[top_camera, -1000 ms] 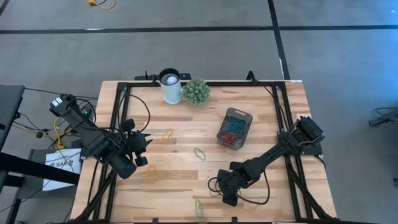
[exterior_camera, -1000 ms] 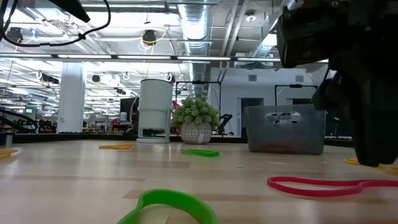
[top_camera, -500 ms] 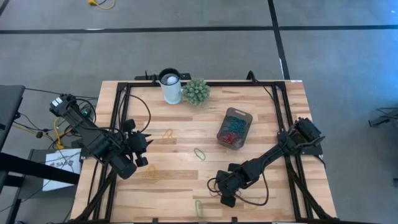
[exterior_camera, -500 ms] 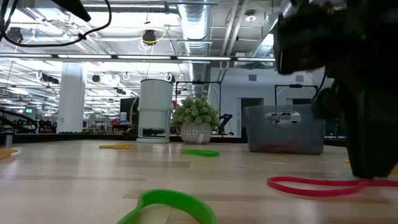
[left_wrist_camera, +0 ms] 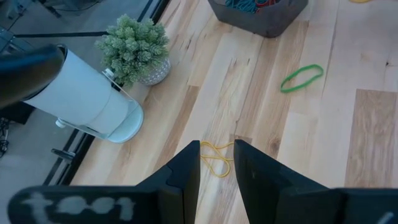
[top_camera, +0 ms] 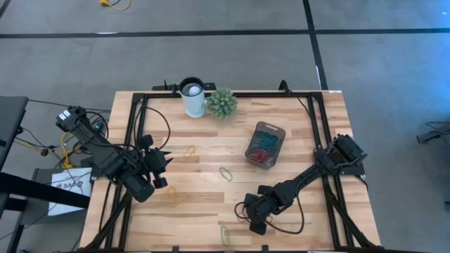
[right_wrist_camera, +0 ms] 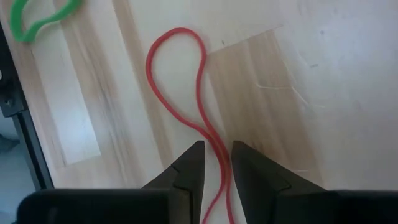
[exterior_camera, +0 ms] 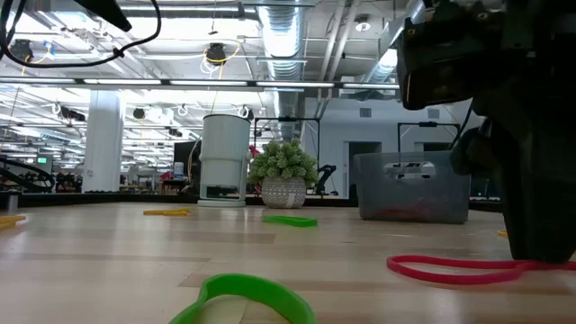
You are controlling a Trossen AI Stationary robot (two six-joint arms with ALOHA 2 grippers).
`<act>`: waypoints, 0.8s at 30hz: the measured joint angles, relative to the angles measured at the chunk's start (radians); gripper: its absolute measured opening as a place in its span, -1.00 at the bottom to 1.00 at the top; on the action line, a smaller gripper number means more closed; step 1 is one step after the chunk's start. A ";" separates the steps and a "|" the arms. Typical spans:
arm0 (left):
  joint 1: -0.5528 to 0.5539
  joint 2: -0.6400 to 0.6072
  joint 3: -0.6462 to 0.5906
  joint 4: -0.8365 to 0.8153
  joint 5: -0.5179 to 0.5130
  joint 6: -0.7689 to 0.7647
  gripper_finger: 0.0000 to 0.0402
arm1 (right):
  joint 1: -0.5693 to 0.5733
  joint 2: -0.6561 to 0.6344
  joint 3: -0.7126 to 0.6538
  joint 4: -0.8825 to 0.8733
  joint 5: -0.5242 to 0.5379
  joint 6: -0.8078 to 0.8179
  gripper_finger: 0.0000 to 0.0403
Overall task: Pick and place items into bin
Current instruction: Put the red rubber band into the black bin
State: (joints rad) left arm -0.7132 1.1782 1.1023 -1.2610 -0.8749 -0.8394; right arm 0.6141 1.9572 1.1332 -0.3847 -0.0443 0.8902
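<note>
The right gripper straddled the red band, fingers slightly parted on the counter — closing off-centre might miss it.

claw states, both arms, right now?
Left claw: open, empty, above a thin yellow rubber band.
Right claw: open, straddling a thin red rubber band, not yet gripped.

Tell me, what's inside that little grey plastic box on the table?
The bin holds a tangle of red and blue-green rubber bands. How many there are, or what lies beneath them, cannot be seen.
</note>
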 joint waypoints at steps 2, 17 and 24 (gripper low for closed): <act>0.000 0.000 0.000 0.000 0.000 0.000 -0.56 | 0.017 0.001 0.000 0.000 0.022 0.000 -0.62; 0.000 0.000 0.000 0.011 0.000 -0.002 -0.56 | 0.060 0.005 0.001 -0.035 0.171 -0.124 -0.62; 0.000 0.000 0.000 0.023 0.001 -0.002 -0.56 | 0.061 0.006 -0.001 -0.035 0.217 -0.214 -0.62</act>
State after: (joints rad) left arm -0.7132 1.1781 1.1023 -1.2377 -0.8738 -0.8417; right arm 0.6746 1.9631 1.1326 -0.4202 0.1729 0.6762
